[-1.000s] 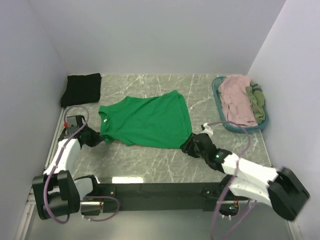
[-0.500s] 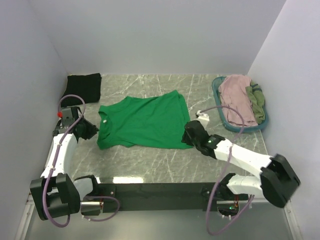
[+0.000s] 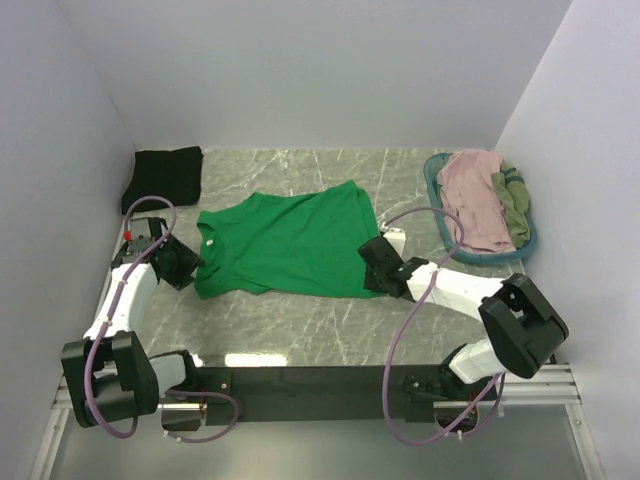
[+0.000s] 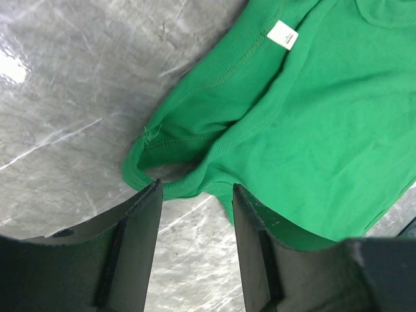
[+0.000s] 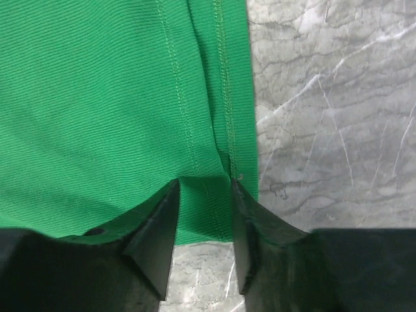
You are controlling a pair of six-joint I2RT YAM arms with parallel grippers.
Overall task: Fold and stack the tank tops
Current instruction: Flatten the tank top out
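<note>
The green top (image 3: 290,245) lies spread flat in the middle of the bench (image 3: 300,330), straps toward my left side and hem toward my right, because it has to be smooth before any fold will hold. I have an arm at each near corner so that both ends could be lifted together.

My left fingers (image 4: 140,253) stand about half open and hold nothing. They hover above the near strap (image 4: 188,123), which loops just ahead of the gap between them, with bare bench showing through the loop. The white label (image 4: 283,34) faces up further in, so the neck opening is on this side.

My right fingers (image 5: 156,240) are also parted, resting over the stitched hem (image 5: 224,97) at its near corner. Cloth shows in the gap, but I judge it is lying flat, not pinched.

The black top (image 3: 163,177) sits folded in the far left corner, where I take the stack to begin. The pink top (image 3: 475,200) and the olive top (image 3: 515,200) wait heaped in the basket (image 3: 431,190) at the far right, kept out of the folding space.
</note>
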